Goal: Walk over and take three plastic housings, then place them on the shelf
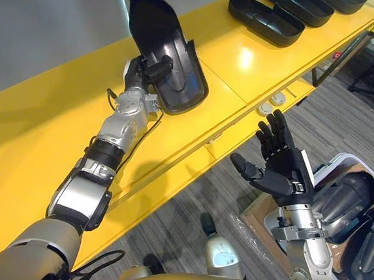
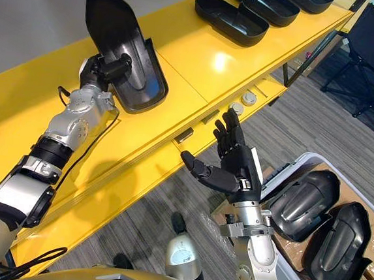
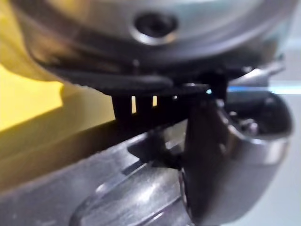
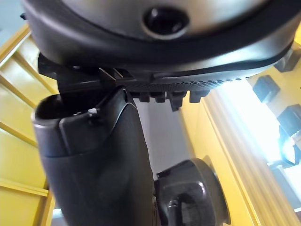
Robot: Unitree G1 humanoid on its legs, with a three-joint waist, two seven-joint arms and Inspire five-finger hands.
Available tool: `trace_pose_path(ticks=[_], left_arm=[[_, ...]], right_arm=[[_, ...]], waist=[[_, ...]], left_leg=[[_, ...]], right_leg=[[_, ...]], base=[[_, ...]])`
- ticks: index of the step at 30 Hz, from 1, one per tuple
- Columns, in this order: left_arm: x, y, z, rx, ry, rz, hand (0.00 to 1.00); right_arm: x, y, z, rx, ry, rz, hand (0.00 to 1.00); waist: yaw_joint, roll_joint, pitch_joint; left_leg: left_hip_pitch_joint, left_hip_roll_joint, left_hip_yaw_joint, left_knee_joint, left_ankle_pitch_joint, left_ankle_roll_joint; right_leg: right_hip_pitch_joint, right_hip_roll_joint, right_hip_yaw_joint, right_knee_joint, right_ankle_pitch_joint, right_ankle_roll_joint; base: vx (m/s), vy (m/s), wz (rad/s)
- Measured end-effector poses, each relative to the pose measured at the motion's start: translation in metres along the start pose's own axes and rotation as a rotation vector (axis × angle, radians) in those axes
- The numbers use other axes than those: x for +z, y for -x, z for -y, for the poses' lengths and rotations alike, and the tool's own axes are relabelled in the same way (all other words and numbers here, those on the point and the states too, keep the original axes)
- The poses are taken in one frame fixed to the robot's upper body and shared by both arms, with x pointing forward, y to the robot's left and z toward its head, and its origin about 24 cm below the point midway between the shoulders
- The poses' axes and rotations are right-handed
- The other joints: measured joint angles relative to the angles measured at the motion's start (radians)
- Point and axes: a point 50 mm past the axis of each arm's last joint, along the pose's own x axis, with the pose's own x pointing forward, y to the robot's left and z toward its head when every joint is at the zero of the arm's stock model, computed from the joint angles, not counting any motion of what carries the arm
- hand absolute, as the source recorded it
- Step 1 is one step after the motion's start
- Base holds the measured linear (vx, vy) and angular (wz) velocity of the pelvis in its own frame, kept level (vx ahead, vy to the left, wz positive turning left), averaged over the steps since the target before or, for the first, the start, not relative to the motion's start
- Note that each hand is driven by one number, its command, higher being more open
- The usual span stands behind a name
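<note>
— A long yellow shelf (image 1: 50, 134) runs along a grey wall, with grey carpet (image 1: 346, 121) below it. Where is the plastic housing?

— The left hand (image 1: 139, 70) grips a black plastic housing (image 1: 174, 60), thumb and fingers curled round its near edge. The housing is tilted over the shelf, its far end raised toward the wall. I cannot tell whether its low end touches the shelf.

— And the right hand?

— The right hand (image 2: 237, 164) hangs over the carpet, palm toward the shelf, fingers spread and holding nothing.

— Any other housings?

— A row of housings (image 1: 266, 19) lies open side up at the shelf's far end. Two spare housings (image 2: 303, 202) lie side by side in a white-rimmed bin (image 2: 316, 156), just beside the right arm.
</note>
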Motion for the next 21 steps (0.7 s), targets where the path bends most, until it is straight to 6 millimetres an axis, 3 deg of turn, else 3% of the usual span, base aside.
trace_pose_path(ticks=[7, 13, 21], left_arm=[[-0.001, -0.001, 0.003, -0.027, -0.049, -0.001, 1.00], [-0.002, -0.001, 0.003, -0.012, -0.121, 0.007, 1.00], [0.000, -0.002, 0.003, 0.072, -0.358, 0.041, 1.00]], right_arm=[[0.000, -0.007, -0.008, 0.036, -0.021, 0.017, 1.00], [0.001, -0.008, -0.008, 0.018, -0.022, 0.021, 1.00], [-0.002, -0.008, -0.014, 0.040, -0.042, 0.012, 1.00]], waist=[[0.000, 0.001, 0.047], [0.000, 0.004, 0.051], [-0.005, 0.006, 0.053]], left_leg=[[-0.003, 0.008, -0.013, 0.042, -0.025, 0.005], [-0.005, 0.011, -0.013, 0.047, -0.027, 0.005], [-0.002, 0.011, -0.022, 0.045, -0.027, 0.005]], right_leg=[[0.023, -0.003, -0.008, -0.001, -0.003, -0.005], [0.023, -0.002, -0.008, -0.001, -0.003, -0.005], [0.032, -0.002, -0.015, -0.002, -0.004, -0.004]], base=[[-0.07, 0.002, 0.02], [-0.04, -0.002, 0.00], [-0.03, 0.000, 0.02]])
